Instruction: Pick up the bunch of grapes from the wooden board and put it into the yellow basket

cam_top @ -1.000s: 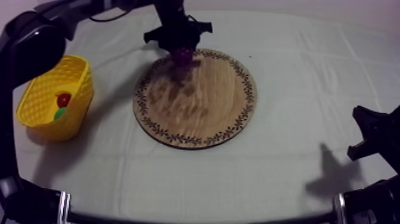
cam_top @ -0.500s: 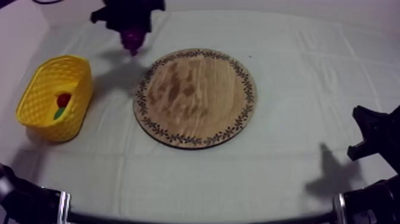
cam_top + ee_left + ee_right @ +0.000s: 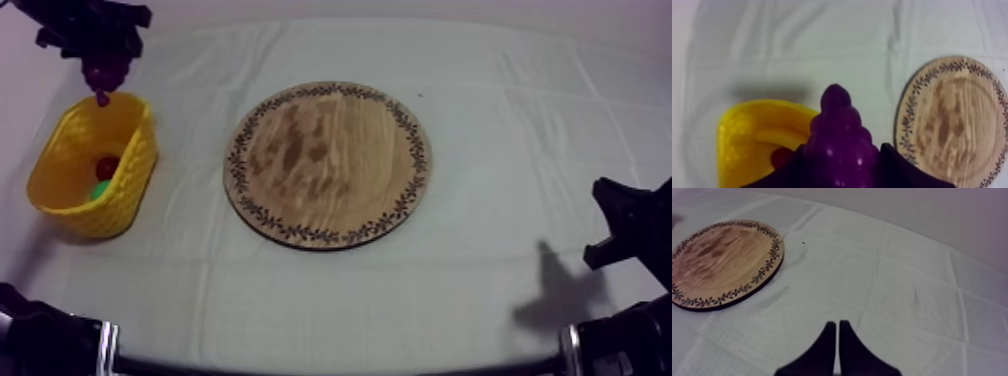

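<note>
Overhead, creased pale cloth (image 3: 520,120) covers the counter (image 3: 480,290); at ten o'clock the left hand (image 3: 100,55) grips grapes (image 3: 103,75) above the basket (image 3: 112,208). Right wrist view: right hand (image 3: 837,324) narrow, empty.

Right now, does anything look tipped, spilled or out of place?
Nothing stands out. The left tool holds the bunch of grapes above the yellow basket's far rim; the basket stands upright, a small red fruit inside. The wooden board lies flat.

light: dim, even, violet-tinged | shadow (image 3: 556,290): dark, soft-edged, on cloth (image 3: 500,140) beside right gripper (image 3: 600,222)
</note>
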`<action>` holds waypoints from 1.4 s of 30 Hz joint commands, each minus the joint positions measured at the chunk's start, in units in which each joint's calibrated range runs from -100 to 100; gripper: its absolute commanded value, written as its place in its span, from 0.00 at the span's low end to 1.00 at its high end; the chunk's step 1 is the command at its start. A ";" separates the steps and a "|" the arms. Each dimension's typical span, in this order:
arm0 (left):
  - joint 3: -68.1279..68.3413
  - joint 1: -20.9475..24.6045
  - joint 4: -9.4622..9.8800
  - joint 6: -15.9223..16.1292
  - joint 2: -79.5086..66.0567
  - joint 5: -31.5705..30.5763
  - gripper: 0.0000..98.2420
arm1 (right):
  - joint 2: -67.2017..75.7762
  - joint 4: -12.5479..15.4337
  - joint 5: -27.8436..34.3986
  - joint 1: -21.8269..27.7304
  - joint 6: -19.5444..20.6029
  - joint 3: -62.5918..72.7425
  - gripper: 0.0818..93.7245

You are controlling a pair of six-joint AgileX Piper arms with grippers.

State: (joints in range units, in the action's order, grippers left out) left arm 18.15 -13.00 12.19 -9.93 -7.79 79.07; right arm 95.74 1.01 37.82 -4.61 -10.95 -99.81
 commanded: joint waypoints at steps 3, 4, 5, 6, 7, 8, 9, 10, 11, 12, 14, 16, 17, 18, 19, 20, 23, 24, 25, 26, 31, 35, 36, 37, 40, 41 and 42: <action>1.26 2.91 0.76 1.15 -0.68 -0.79 0.36 | 0.01 -0.01 0.00 0.02 0.03 0.03 0.00; 1.97 3.38 0.97 1.30 -0.66 -0.88 0.36 | 0.01 -0.01 0.00 0.02 0.03 0.03 0.00; 2.83 3.85 1.19 1.41 -0.60 -0.94 0.36 | 0.01 -0.01 0.00 0.02 0.03 0.03 0.00; 3.80 4.26 1.43 1.47 -0.47 -0.99 0.36 | 0.01 -0.01 0.00 0.02 0.02 0.03 0.00; 4.85 4.67 1.69 1.52 -0.28 -1.04 0.35 | 0.01 -0.01 0.00 0.02 0.02 0.03 0.00; 5.99 5.08 1.94 1.58 -0.05 -1.18 0.35 | 0.01 -0.01 0.00 0.02 0.02 0.03 0.00; 7.22 5.49 2.21 1.60 0.25 -1.44 0.35 | 0.01 -0.01 0.00 0.02 0.03 0.03 0.00; 8.48 5.91 2.45 1.62 0.53 -1.82 0.35 | 0.01 -0.01 0.00 0.02 0.03 0.03 0.00; 9.70 6.37 2.62 1.66 0.83 -2.26 0.34 | 0.01 -0.01 0.00 0.02 0.03 0.03 0.00; 10.89 6.85 2.76 1.70 1.15 -2.76 0.34 | 0.01 -0.01 0.00 0.02 0.03 0.03 0.00; 13.15 7.73 3.07 1.79 1.80 -3.81 0.34 | 0.01 -0.01 0.00 0.02 0.03 0.03 0.00; 15.52 8.39 3.64 1.58 2.48 -5.20 0.34 | 0.01 -0.01 0.00 0.02 0.03 0.03 0.00; 16.77 8.70 3.98 1.41 2.81 -6.08 0.34 | 0.01 -0.01 0.00 0.02 0.02 0.03 0.00; 17.98 9.04 4.29 1.28 3.13 -7.06 0.34 | 0.01 -0.01 0.00 0.02 0.01 0.03 0.00; 19.16 9.42 4.59 1.17 3.43 -8.11 0.34 | 0.01 -0.01 0.00 0.02 0.00 0.03 0.00; 20.22 9.78 4.82 1.10 3.71 -9.09 0.34 | 0.01 -0.01 0.00 0.02 -0.01 0.03 0.00; 22.77 10.75 5.14 1.32 4.38 -11.33 0.34 | 0.01 -0.01 0.00 0.02 0.01 0.03 0.00; 23.49 10.96 5.13 1.51 4.51 -11.83 0.35 | 0.01 -0.01 0.00 0.02 0.02 0.03 0.00; 24.12 11.10 5.13 1.65 4.63 -12.17 0.35 | 0.01 -0.01 0.00 0.02 0.02 0.03 0.00; 24.67 11.23 5.11 1.76 4.74 -12.47 0.35 | 0.01 -0.01 0.00 0.02 0.02 0.03 0.00; 26.31 11.57 5.08 1.99 4.90 -13.10 0.35 | 0.01 -0.01 0.00 0.02 0.03 0.03 0.00; 26.67 11.58 5.04 2.03 4.76 -13.20 0.37 | 0.01 -0.01 0.00 0.02 0.03 0.03 0.00; 26.62 11.56 5.04 1.93 4.70 -13.21 0.39 | 0.01 -0.01 0.00 0.02 0.03 0.03 0.00; 26.51 11.55 5.05 1.69 4.66 -13.22 0.44 | 0.01 -0.01 0.00 0.02 0.03 0.03 0.00; 25.99 11.58 5.19 0.25 4.51 -13.20 0.71 | 0.01 -0.01 0.00 0.02 0.03 0.03 0.00; 25.77 11.61 5.22 -0.16 4.44 -13.09 0.79 | 0.01 -0.01 0.00 0.02 0.03 0.03 0.00; 25.62 11.58 5.25 -0.53 4.37 -13.01 0.85 | 0.01 -0.01 0.00 0.02 0.03 0.03 0.00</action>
State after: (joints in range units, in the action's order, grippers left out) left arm 43.87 -1.40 17.41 -9.93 -3.35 65.97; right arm 95.74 1.01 37.82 -4.61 -10.92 -99.81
